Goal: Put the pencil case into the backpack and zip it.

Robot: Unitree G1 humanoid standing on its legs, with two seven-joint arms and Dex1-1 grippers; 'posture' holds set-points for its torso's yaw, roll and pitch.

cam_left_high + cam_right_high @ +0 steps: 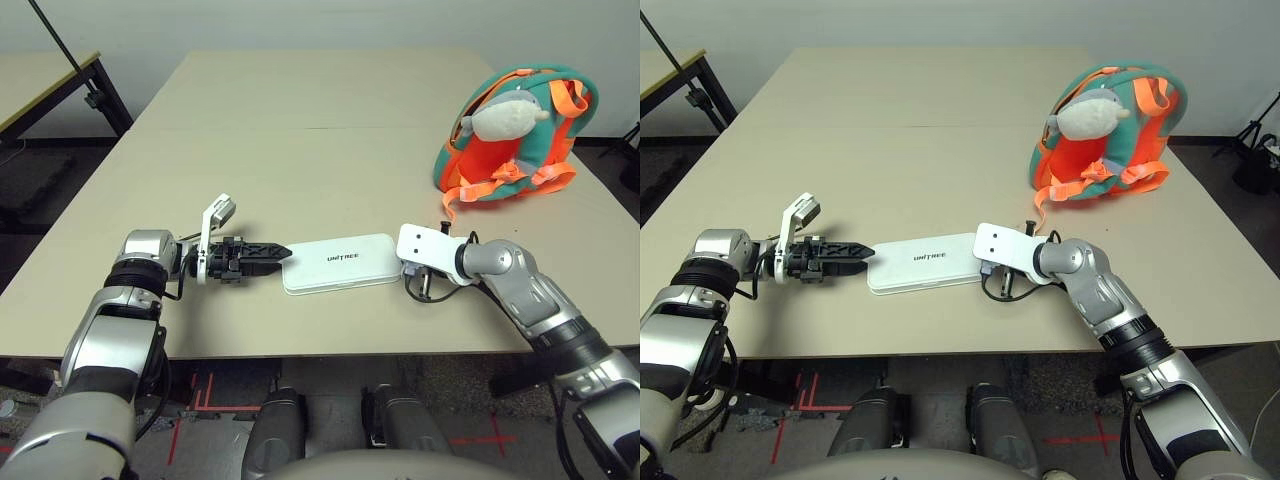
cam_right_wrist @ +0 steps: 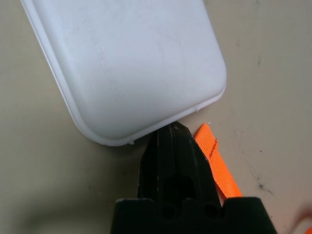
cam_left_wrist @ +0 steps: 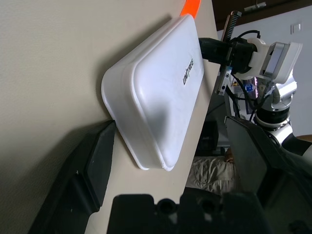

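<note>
The white pencil case (image 1: pixel 340 262) lies flat on the table near its front edge, "UNITREE" lettering up. My left gripper (image 1: pixel 277 254) is at the case's left short end, open wide: in the left wrist view one finger (image 3: pixel 97 161) rests at table level and the other (image 3: pixel 258 156) stands above, with the case's end (image 3: pixel 156 97) between them, not gripped. My right gripper (image 1: pixel 408 270) is shut and empty, its fingertips (image 2: pixel 175 131) touching the case's right end (image 2: pixel 136 63). The teal and orange backpack (image 1: pixel 530 150) with a plush shark (image 1: pixel 505 112) stands at the far right of the table.
An orange strap (image 1: pixel 447 205) trails from the backpack toward my right gripper and lies beside its fingers (image 2: pixel 217 161). A second table (image 1: pixel 40 80) stands at the far left. The table's front edge (image 1: pixel 330 352) is close in front of the case.
</note>
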